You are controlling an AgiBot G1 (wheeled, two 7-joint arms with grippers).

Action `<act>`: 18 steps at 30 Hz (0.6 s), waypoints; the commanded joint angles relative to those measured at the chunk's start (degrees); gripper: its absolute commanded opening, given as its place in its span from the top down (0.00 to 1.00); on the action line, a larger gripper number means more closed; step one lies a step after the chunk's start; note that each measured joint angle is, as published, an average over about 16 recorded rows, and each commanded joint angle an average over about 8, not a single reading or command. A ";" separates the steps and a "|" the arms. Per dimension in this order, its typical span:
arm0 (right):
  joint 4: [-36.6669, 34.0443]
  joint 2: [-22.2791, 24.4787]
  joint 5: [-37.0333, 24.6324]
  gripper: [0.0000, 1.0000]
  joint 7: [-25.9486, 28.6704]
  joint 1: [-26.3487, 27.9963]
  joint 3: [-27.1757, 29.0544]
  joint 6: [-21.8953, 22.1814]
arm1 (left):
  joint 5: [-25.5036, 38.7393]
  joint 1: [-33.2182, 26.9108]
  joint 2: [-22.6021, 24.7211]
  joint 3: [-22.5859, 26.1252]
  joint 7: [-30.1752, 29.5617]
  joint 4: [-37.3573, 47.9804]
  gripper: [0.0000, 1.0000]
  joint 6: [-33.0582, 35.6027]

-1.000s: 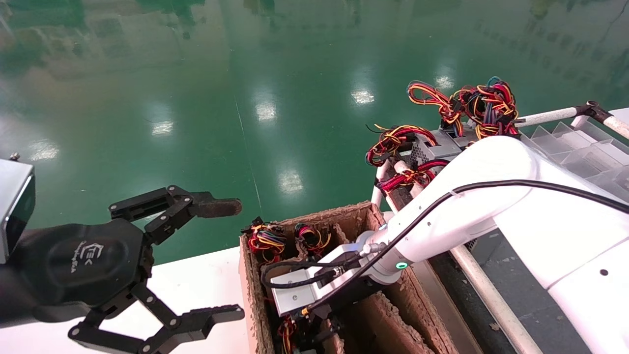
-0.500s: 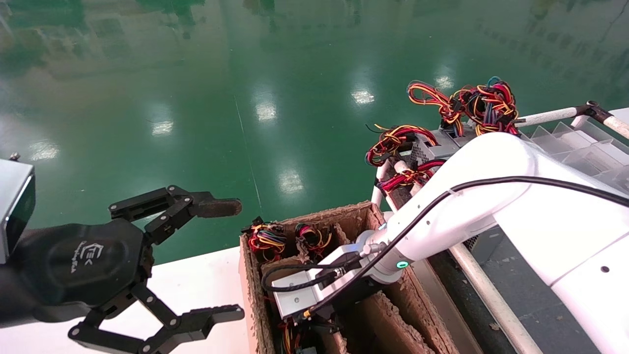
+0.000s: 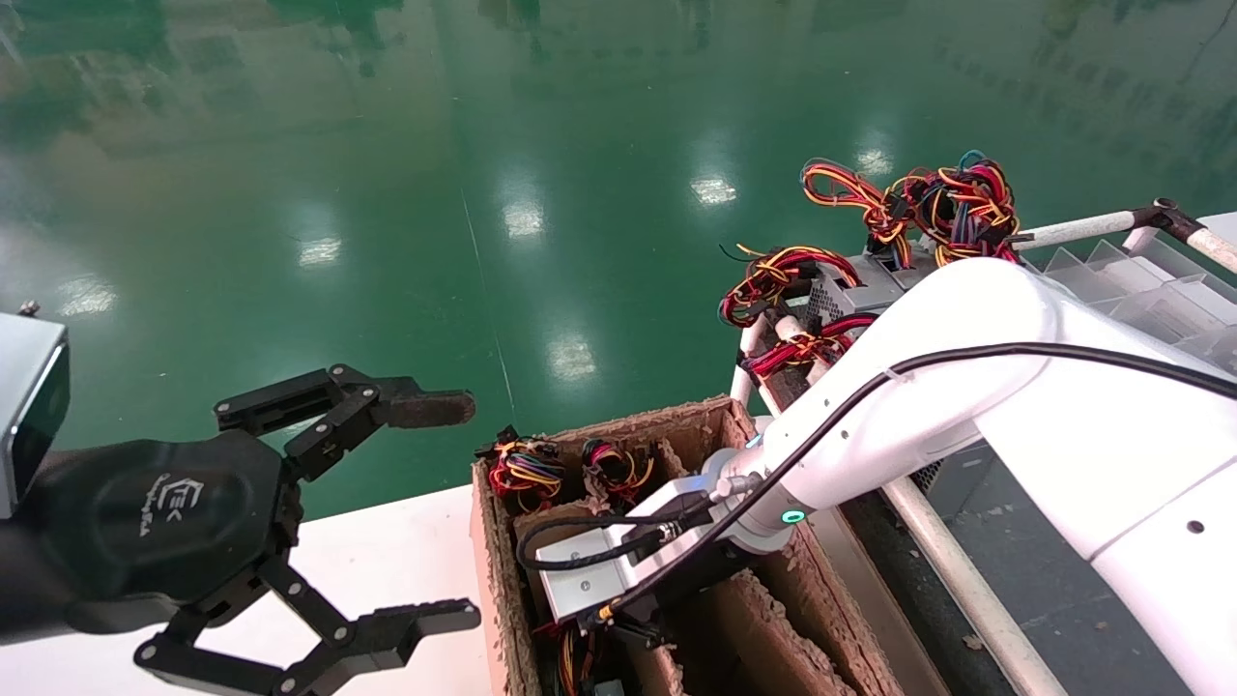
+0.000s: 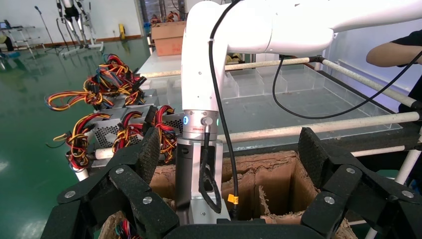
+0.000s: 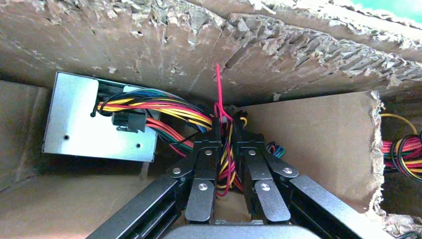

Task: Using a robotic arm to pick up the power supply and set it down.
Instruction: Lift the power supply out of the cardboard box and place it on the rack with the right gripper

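Observation:
The white robotic arm (image 3: 899, 406) reaches down into a cardboard box (image 3: 696, 418); its silver wrist block (image 3: 585, 578) sits at the box mouth. Inside one compartment a grey power supply (image 5: 79, 124) lies against the wall, its bundle of red, yellow and blue wires (image 5: 164, 110) running out to the side. My right gripper (image 5: 225, 132) is shut on that wire bundle, with strands pinched between the fingers. In the head view its fingers are hidden in the box. My left gripper (image 3: 464, 510) hangs open and empty over the white table, left of the box.
Other power supplies (image 3: 850, 285) with tangled wires sit on a white pipe rack (image 3: 1082, 229) behind the box. Clear plastic bins (image 3: 1140, 290) lie at the far right. Torn cardboard dividers (image 3: 763, 628) split the box into narrow cells. Green floor lies beyond.
The right arm has shifted only slightly at the box mouth, its elbow a little higher. The left arm has not moved.

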 commanded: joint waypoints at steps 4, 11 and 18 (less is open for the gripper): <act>0.22 0.29 0.55 1.00 -0.30 0.10 -0.18 0.13 | 0.00 0.00 0.00 0.01 0.00 0.00 0.00 0.00; 1.94 1.50 2.06 1.00 -0.62 -0.23 0.41 0.02 | -0.01 0.00 0.00 0.01 0.01 0.00 0.00 0.00; 5.40 3.76 4.15 1.00 0.01 -0.87 1.72 -0.08 | -0.01 0.00 -0.01 0.02 0.01 0.00 0.00 -0.01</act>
